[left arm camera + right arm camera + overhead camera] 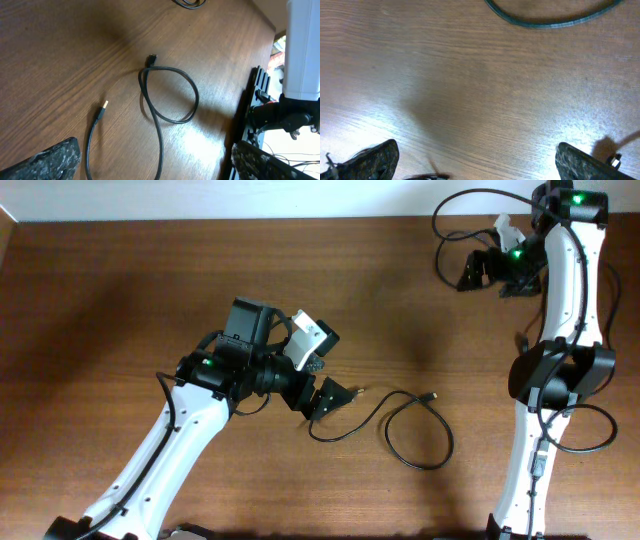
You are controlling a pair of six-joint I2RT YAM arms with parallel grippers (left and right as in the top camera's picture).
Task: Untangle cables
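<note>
Thin black USB cable [172,121] lies loose mid brown wooden worktop [120,290], one loop crossing itself. L hand [335,378] apart near its gold plug, prob. for pinching; R hand [492,278] apart, moving near far corner.

The table [60,60] is brown grained wood with a soft sheen. The cable [170,69] is smooth black plastic, its plug [104,105] shiny metal.

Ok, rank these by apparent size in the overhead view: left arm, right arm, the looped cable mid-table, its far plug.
1. left arm and right arm: too alike to rank.
2. looped cable, by the span it covers.
3. plug, a tiny speck.
</note>
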